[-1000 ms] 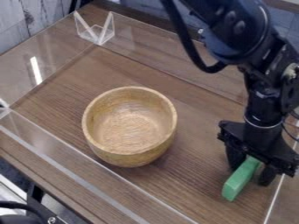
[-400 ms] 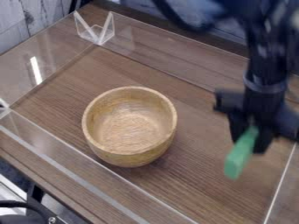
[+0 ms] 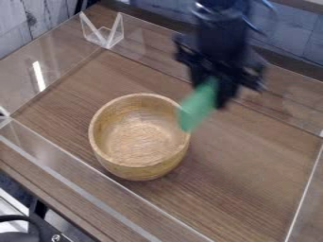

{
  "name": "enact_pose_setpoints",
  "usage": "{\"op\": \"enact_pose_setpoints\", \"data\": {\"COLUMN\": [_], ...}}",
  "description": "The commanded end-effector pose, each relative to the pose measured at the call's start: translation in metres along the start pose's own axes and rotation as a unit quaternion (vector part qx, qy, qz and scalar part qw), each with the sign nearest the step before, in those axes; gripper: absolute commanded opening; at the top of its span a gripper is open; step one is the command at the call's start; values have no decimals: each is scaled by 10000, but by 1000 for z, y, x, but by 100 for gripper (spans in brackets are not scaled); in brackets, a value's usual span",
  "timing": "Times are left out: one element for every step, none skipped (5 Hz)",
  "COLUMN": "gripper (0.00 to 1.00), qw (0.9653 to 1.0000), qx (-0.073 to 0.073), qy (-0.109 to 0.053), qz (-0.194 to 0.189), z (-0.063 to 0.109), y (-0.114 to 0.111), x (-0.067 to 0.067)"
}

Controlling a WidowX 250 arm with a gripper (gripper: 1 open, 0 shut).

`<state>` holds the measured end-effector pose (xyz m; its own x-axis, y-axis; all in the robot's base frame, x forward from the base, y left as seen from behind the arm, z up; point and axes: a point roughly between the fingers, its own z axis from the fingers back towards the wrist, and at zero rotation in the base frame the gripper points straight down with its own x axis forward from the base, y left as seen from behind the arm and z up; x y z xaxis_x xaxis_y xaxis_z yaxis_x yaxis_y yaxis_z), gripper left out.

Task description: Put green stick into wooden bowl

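The green stick (image 3: 198,105) hangs tilted in the air, its lower end just above the right rim of the wooden bowl (image 3: 139,134). My gripper (image 3: 216,87) is shut on the stick's upper end; it is motion-blurred, above and to the right of the bowl. The bowl sits on the wooden tabletop, its hollow empty.
A clear acrylic wall (image 3: 76,175) frames the table's front and left sides. A small clear stand (image 3: 102,31) sits at the back left corner. Bare wood tabletop (image 3: 252,170) lies to the right of the bowl.
The gripper closed on the green stick at the table's right, lifted it off the surface and carried it up and left toward the bowl.
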<state>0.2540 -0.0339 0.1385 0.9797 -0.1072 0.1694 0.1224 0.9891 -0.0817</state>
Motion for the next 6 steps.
{"op": "enact_pose_setpoints", "data": {"gripper": [0, 0, 0, 0, 0, 0], "qw": [9998, 9998, 9999, 9998, 9998, 9994], "qx": [-14, 10, 33, 63, 104, 138], "qy": [-170, -168, -137, -116, -155, -179], "qz": [29, 90, -35, -131, 83, 270], "z": [9, 12, 16, 19, 22, 25], "y": [-18, -23, -12, 0, -6, -16], "x": [6, 6, 4, 2, 4, 7]}}
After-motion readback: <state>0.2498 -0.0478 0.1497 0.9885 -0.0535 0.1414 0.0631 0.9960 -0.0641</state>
